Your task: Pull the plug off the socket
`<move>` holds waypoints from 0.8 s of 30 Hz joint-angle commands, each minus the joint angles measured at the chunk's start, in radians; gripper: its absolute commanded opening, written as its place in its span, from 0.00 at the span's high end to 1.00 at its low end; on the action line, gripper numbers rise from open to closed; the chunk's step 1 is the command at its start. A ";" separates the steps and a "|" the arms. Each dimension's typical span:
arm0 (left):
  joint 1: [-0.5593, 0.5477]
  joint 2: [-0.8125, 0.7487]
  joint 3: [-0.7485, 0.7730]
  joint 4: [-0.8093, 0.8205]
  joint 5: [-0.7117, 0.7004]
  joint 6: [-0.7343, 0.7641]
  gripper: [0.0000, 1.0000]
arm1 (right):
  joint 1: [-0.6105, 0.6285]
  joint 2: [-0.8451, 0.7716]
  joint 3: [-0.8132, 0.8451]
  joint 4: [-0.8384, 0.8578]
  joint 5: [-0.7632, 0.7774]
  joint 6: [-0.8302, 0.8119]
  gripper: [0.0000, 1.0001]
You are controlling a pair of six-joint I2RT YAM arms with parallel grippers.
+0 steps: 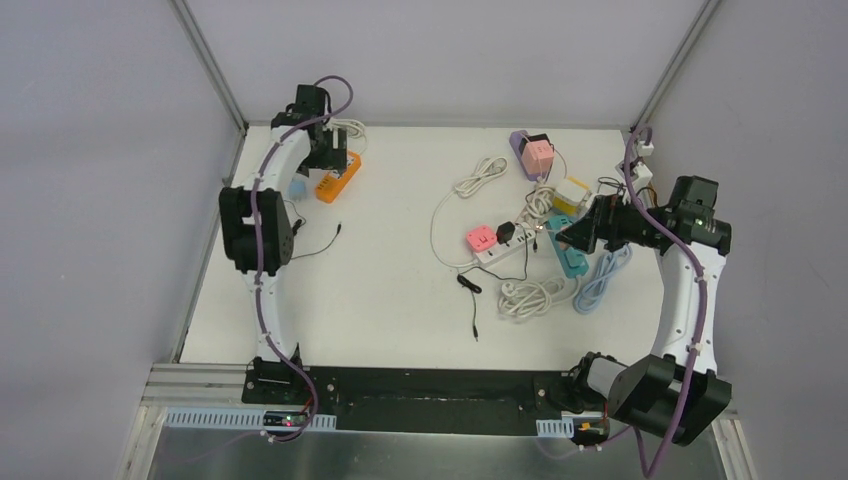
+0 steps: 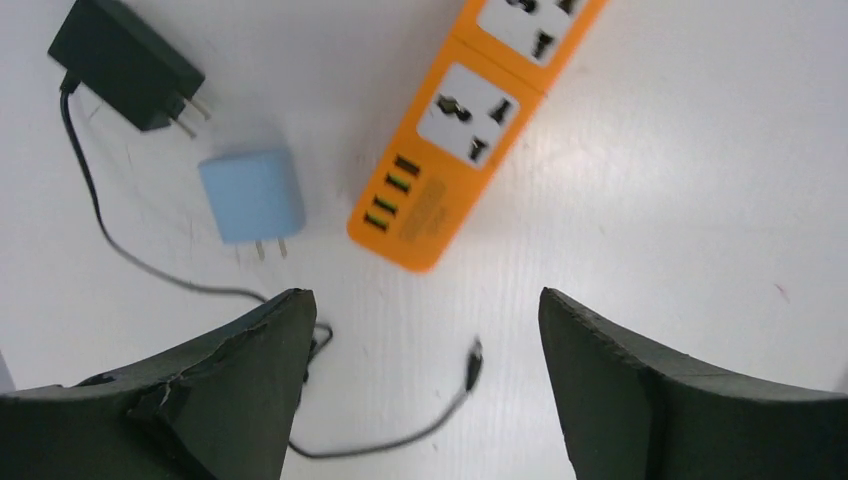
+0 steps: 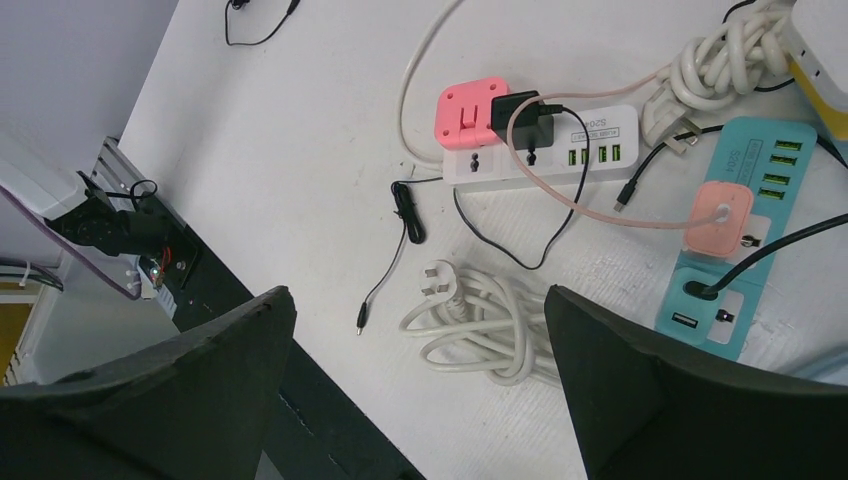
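Ahead of left gripper (image 2: 420, 298), blue plug (image 2: 250, 195) lies loose just beside orange socket strip (image 2: 470, 130); jaws wide apart, holding nothing. Right gripper (image 3: 418, 292) likewise spread, empty.

This is a robotics lab test cell. A flat white surface (image 1: 400, 290) is walled by plain pale grey panels (image 1: 440, 50) set in aluminium framing (image 1: 205, 55). A left robot arm (image 1: 262, 240) and a right robot arm (image 1: 690, 290), white and black, stand on a black mounting rail (image 1: 420, 400) beside a slotted cable duct (image 1: 215, 418). An orange power strip (image 1: 337, 178), a white power strip (image 1: 500, 250) and a teal power strip (image 1: 572, 258) lie among loose cords.
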 commanded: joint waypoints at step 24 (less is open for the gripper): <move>-0.046 -0.974 -0.588 -0.153 0.377 -0.043 0.01 | -0.058 0.192 0.268 -0.512 0.030 -0.473 0.00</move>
